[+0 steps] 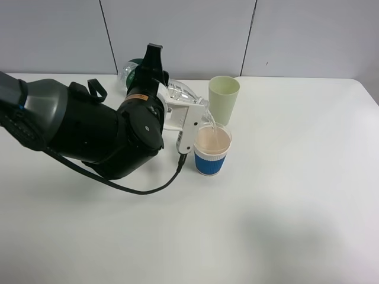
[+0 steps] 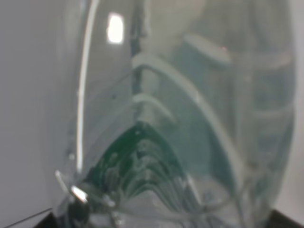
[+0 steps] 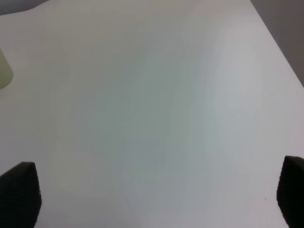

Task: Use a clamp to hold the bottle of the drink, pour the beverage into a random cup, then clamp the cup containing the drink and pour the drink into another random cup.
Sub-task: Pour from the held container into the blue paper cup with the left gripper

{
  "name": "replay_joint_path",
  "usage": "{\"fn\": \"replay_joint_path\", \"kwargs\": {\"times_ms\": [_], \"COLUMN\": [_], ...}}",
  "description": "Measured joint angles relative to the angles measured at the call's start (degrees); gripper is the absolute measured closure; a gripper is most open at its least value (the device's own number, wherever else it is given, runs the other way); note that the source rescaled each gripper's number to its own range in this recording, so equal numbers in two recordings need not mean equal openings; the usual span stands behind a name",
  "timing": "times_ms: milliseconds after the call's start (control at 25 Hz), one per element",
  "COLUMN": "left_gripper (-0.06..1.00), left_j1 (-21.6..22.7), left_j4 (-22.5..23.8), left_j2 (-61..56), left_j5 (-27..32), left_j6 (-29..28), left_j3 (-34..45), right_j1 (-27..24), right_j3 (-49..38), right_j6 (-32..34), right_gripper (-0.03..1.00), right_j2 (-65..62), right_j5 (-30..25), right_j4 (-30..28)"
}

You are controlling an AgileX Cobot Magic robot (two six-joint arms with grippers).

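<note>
One pour is in hand: the left gripper (image 1: 188,113) clenches the tilted bottle (image 1: 182,92) over the blue-sleeved cup (image 1: 211,161), toward the table's (image 1: 296,201) far edge. The right gripper (image 3: 154,194) gapes empty. Next, right the bottle gently.

A white table (image 1: 284,213) takes up most of what I can see, its top plain and matte, with a faint soft shadow towards the near right. Behind it stands a pale grey wall (image 1: 177,29) of flat panels split by thin dark seams. Near the table's back edge, left of the middle, a matte pale green tumbler (image 1: 130,71) shows only in part. Past the table's right edge lies darker grey floor (image 3: 287,33)
</note>
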State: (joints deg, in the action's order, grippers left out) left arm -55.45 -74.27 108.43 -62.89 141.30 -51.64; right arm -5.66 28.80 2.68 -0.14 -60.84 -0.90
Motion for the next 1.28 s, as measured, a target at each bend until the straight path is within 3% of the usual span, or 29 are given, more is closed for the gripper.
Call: {"fn": "replay_joint_path", "kwargs": {"times_ms": [600,1280], "left_gripper": [0.91,0.91], "left_j1": [0.0,0.0], "left_j4": [0.3,5.0], "left_j2": [0.0,0.0], "left_j5": [-3.8,-3.9], "left_j6": [0.2,2.1], "left_j3": [0.0,0.0], "right_j1": [0.0,0.0], "right_j3": [0.0,0.0], "right_j6": [0.0,0.0], "right_gripper": [-0.03,-0.03], "right_j2": [0.0,0.0], "right_j5": [0.0,0.0], "right_j4": [0.0,0.0]}}
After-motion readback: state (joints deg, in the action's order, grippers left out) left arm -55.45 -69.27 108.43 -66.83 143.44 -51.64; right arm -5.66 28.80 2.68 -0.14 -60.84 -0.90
